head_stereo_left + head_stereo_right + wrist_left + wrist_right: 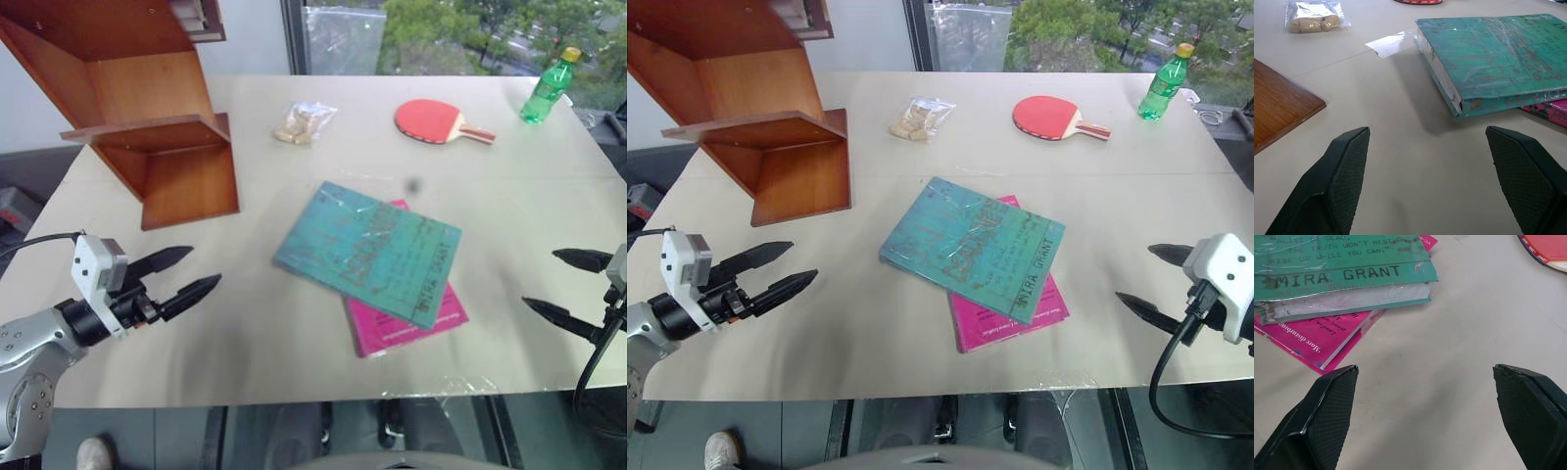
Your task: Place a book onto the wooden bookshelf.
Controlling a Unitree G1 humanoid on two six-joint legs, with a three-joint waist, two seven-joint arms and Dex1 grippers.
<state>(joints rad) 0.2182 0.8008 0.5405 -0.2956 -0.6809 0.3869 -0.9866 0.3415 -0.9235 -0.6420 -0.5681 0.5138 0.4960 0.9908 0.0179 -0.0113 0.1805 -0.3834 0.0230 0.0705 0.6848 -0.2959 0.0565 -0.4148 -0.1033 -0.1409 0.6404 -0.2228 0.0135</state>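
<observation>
A: While both hands hang apart from it, how does the large, thin teal-green book [368, 251] with its glossy cover lie?

B: Flat mid-desk, skewed, long axis running from near the reddish-brown wooden bookshelf [147, 117] toward the right hand [1151, 279], atop a smaller magenta-pink book [407, 323].

A: The surface?

B: A pale, matte desk [294, 352] by a window.

A: The hands?

B: Left hand [191, 274] and right: black fingers spread wide, empty.

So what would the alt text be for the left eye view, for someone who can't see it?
A large teal-green glossy book lies on a smaller magenta-pink book mid-table, with the open left gripper and open right gripper on either side of it, touching nothing. Behind stand a reddish-brown wooden bookshelf, a clear snack bag, a red table-tennis paddle and a green plastic bottle.
</observation>
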